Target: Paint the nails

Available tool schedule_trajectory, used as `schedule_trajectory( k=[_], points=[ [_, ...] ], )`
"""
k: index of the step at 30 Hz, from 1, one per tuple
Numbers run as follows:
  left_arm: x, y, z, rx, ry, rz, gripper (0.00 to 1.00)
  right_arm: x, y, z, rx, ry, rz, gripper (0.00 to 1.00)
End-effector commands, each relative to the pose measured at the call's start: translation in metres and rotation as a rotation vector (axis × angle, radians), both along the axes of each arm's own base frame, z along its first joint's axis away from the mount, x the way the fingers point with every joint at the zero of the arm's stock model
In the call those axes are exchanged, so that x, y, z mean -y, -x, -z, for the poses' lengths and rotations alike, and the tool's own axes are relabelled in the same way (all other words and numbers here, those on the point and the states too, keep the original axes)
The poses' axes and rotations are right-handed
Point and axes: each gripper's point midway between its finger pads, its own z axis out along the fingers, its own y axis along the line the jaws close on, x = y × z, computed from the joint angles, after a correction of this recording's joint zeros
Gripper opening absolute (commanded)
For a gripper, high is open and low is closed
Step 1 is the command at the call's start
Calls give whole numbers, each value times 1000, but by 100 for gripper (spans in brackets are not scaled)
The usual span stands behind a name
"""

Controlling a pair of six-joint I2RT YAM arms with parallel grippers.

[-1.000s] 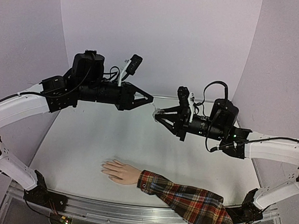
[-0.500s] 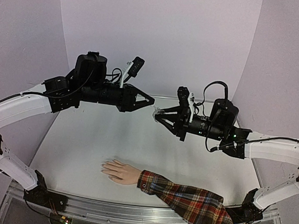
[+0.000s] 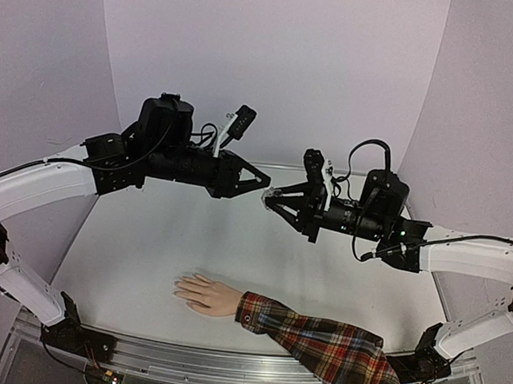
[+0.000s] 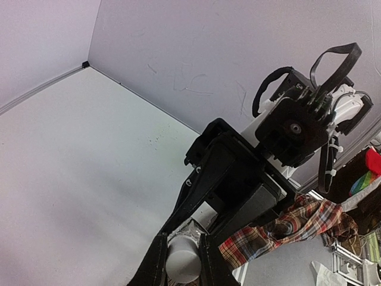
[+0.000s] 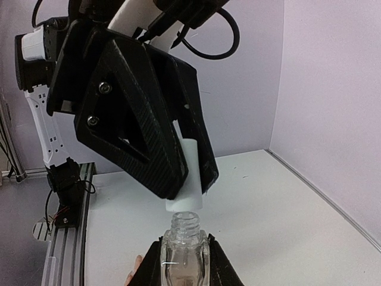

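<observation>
Above the middle of the surface (image 3: 149, 238), the left hand (image 3: 264, 180) and the right hand (image 3: 268, 195) meet tip to tip in the air. The left hand is clamped on a white cap (image 5: 186, 176), a short round piece that sticks out between its two black fingers. The right hand is clamped on a small bottle (image 5: 184, 253) of clear glass, which stands upright in the grip with its threaded neck open at the top. In the right wrist view the lower end of the cap hangs just over this open neck, very near it; I cannot tell if they touch. The side of the bottle that faces the camera is plain clear glass.

The nails (image 3: 179, 286) lie well apart from both hands, lower down and nearer to the front edge of the surface, a little to the left of the place where the two hands meet. They belong to a pale model arm (image 3: 213, 297) that rests flat on the surface with its fingers spread and pointing to the left. The nails themselves are too small to make out. A red plaid sleeve (image 3: 325, 348) covers the arm from the wrist and runs off to the lower right, toward the base of the right arm. In the right wrist view some pale fingertips show at the bottom edge, just left of the bottle.
</observation>
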Motion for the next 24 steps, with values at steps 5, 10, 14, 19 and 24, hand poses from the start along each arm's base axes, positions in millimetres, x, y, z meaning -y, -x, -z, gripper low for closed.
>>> schedule_trajectory(
  k=[5,10,14,19,24],
  points=[
    [7,2,-6,24,-35,33,0,0,3,-40,94,-83,-8,0],
    [14,1,1,16,-96,55,0,1,-2,-48,120,-89,18,0],
    [18,2,7,10,-133,68,0,2,-8,-57,145,-102,52,0],
    [20,-2,14,1,-165,61,1,7,-11,-74,177,-146,85,0],
    [22,-10,21,-3,-219,34,2,5,-11,-76,181,-149,80,0]
  ],
)
